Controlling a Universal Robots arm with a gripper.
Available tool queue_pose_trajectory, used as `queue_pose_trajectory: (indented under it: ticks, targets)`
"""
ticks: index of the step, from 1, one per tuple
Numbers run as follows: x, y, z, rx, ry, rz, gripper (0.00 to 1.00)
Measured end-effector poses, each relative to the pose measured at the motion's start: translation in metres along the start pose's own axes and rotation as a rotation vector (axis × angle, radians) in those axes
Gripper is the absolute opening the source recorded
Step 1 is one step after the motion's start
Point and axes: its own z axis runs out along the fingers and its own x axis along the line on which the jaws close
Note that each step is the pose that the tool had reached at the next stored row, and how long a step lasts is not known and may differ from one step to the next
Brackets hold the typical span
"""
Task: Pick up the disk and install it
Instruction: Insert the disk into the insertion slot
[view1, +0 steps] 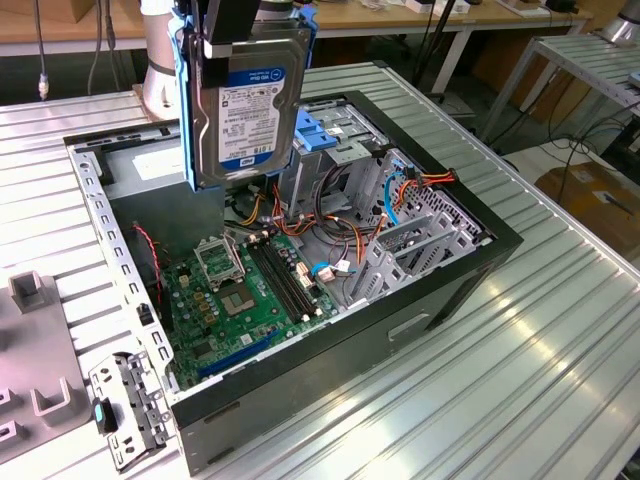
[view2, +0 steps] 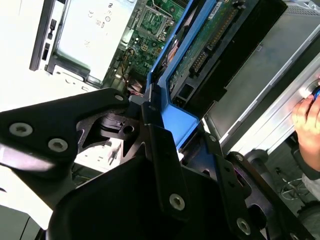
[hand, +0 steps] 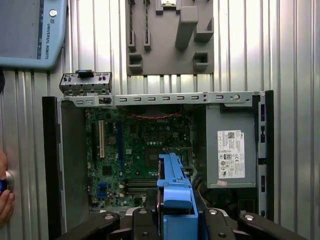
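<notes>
Nearest in the exterior view: one slatted metal table (view1: 520, 380). One loose metal bracket (view1: 125, 405) is laid on it at the case's near corner. One grey fixture plate (view1: 35, 350) is set just beside that, toward the exterior view's left.

Next: one computer case (view1: 440, 300), laid flat with its open side upward. Inside are counted one green motherboard (view1: 240, 300), one grey power supply box (hand: 230, 150) and one metal drive cage (view1: 345, 170), topped by one blue latch (view1: 325, 140). Orange, red and black wires are bunched between board and cage.

Above the far part of the case: one disk (view1: 245, 100), held in the air, upright, its white-and-blue label turned to the exterior camera. Two blue side rails (view1: 182, 110) are counted on it, one along each long edge. Its lower edge is hung over the interior, between box and cage, clear of the motherboard. Its green circuit side is shown in the second wrist view. One gripper (view1: 240, 42) is set on the disk's upper end, and the black fingers (view2: 157, 140) are clamped on it.

Farther out, in the first wrist view: one grey-blue pendant (hand: 30, 30) is laid on the table near the fixture plate. One hand (hand: 5, 192) is seen at the table, outside the case wall.
</notes>
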Motion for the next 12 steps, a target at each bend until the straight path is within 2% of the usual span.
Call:
queue_pose_trajectory:
  ticks: [4, 12]
  targets:
    - [0.0002, -0.0001, -0.0042, 0.0001, -0.0001, 0.000, 0.37]
    - [0.0002, -0.0001, -0.0045, 0.0001, -0.0001, 0.000, 0.37]
